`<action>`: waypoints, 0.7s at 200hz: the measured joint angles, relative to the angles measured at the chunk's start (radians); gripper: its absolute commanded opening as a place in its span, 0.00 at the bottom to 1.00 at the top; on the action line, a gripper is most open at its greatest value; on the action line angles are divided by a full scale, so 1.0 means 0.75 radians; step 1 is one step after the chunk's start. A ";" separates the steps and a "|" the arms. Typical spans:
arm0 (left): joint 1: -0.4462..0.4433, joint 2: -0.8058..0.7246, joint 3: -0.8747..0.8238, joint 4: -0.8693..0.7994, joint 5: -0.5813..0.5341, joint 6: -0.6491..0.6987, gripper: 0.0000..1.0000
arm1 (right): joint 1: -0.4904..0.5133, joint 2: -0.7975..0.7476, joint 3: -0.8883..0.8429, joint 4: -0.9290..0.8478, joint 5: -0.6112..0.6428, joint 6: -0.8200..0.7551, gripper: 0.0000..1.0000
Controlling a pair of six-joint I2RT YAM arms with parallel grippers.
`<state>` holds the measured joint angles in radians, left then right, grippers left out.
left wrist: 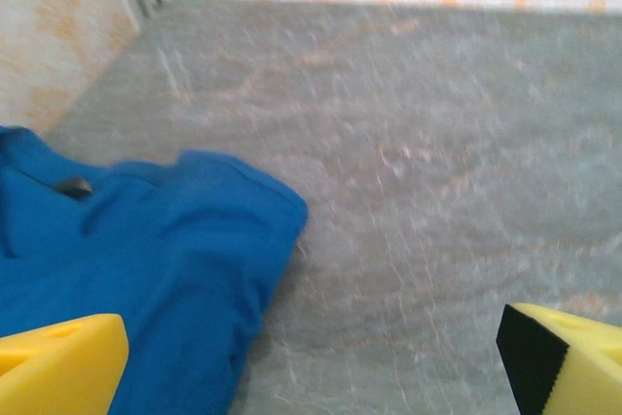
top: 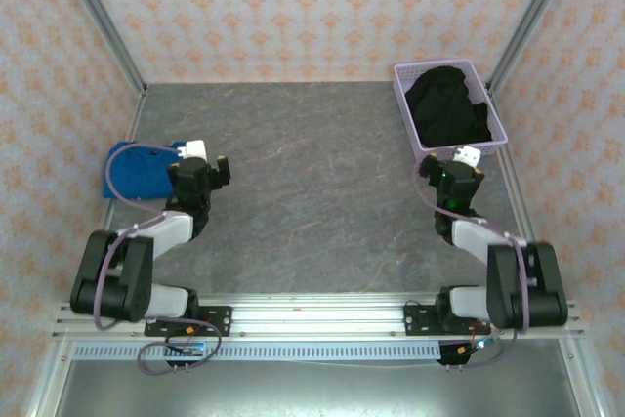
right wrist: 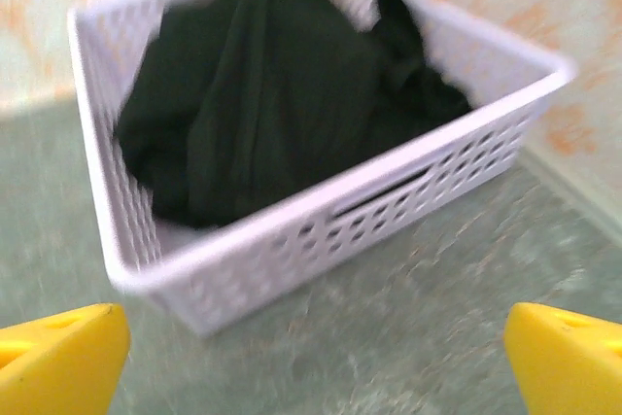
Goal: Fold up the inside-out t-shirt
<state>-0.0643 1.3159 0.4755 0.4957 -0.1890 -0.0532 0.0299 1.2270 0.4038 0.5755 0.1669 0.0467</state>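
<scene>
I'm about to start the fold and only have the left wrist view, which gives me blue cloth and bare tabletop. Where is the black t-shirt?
Observer: The black t-shirt lies bunched inside a lavender perforated basket at the table's far right corner.
Operator: Is either arm near it?
Observer: The right gripper faces the basket's near wall, jaws wide apart, holding nothing.
Operator: And mine?
Observer: The left gripper is open at the right edge of the blue garment, which lies by the table's left edge, across from the basket.

Black-and-white arms (top: pixel 117 266); yellow fingertips (left wrist: pixel 58 366); purple cables (top: pixel 110 175).
</scene>
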 measured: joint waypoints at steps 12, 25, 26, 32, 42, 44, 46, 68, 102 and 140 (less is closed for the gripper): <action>0.002 -0.103 0.032 -0.086 -0.038 -0.056 1.00 | 0.001 -0.153 -0.005 -0.066 0.083 0.082 0.99; 0.003 -0.177 0.072 -0.168 -0.041 -0.116 0.99 | 0.001 -0.311 -0.009 -0.156 0.167 0.169 0.98; 0.003 -0.183 0.077 -0.179 -0.040 -0.123 0.99 | 0.001 -0.337 -0.009 -0.169 0.174 0.175 0.97; 0.002 -0.204 0.095 -0.211 -0.036 -0.147 0.98 | -0.001 -0.395 -0.009 -0.202 0.193 0.202 0.97; 0.002 -0.235 0.133 -0.271 -0.008 -0.195 0.97 | 0.000 -0.475 -0.007 -0.245 0.213 0.230 0.97; 0.002 -0.237 0.138 -0.279 0.001 -0.200 0.97 | 0.001 -0.489 -0.003 -0.257 0.214 0.238 0.97; -0.001 -0.239 0.149 -0.296 0.018 -0.219 0.97 | 0.003 -0.492 0.004 -0.272 0.213 0.238 0.97; -0.081 -0.173 0.299 -0.433 0.137 -0.278 0.97 | 0.023 -0.294 0.290 -0.557 0.193 0.210 0.99; -0.266 0.037 0.559 -0.567 0.258 -0.311 0.97 | -0.019 0.211 0.809 -0.825 0.049 0.145 0.99; -0.272 0.136 0.580 -0.624 0.376 -0.388 0.97 | -0.153 0.699 1.309 -1.140 -0.044 0.145 0.99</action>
<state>-0.2680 1.4178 0.9104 0.0277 0.0929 -0.3439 -0.0849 1.7515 1.3857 -0.2798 0.1341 0.1558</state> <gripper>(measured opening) 0.972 0.995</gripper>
